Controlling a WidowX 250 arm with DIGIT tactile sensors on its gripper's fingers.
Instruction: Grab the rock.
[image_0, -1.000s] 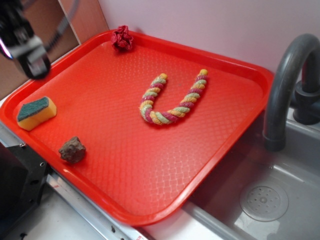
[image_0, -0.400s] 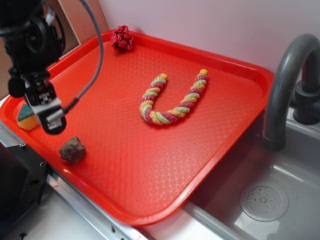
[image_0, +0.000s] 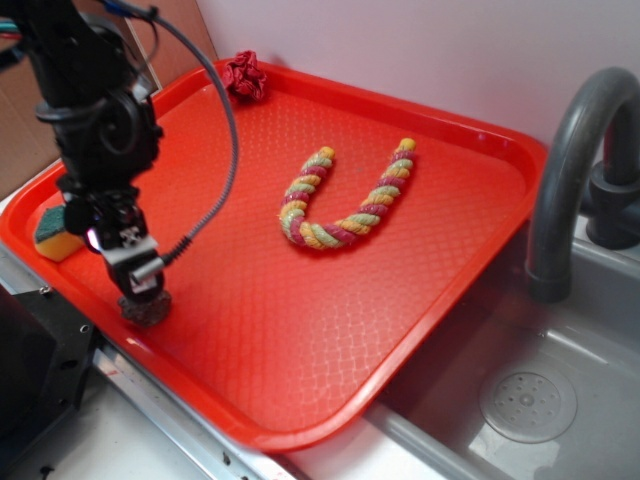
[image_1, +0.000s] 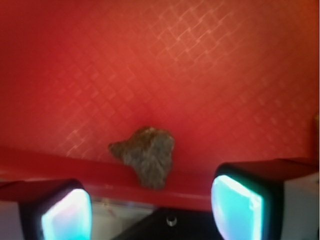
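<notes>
Textured red tray (image_0: 400, 300) beside grey sink (image_0: 560, 390), pale wall (image_0: 450, 50) behind.

Gripper (image_1: 150, 210) above the rock (image_1: 147, 155), jaws spread with the rock between and below them, bare tray floor on either side; tray rim (image_1: 75, 170) runs just near of the rock, crowding that side; sponge (image_0: 52, 238) close to the left; rope (image_0: 345, 195) well apart to the right; wide bare tray (image_0: 300, 330) between; faucet (image_0: 570, 170) far right, off the tray.

The pincer (image_0: 143, 292) hides only the upper part of the rock (image_0: 150, 312).
</notes>
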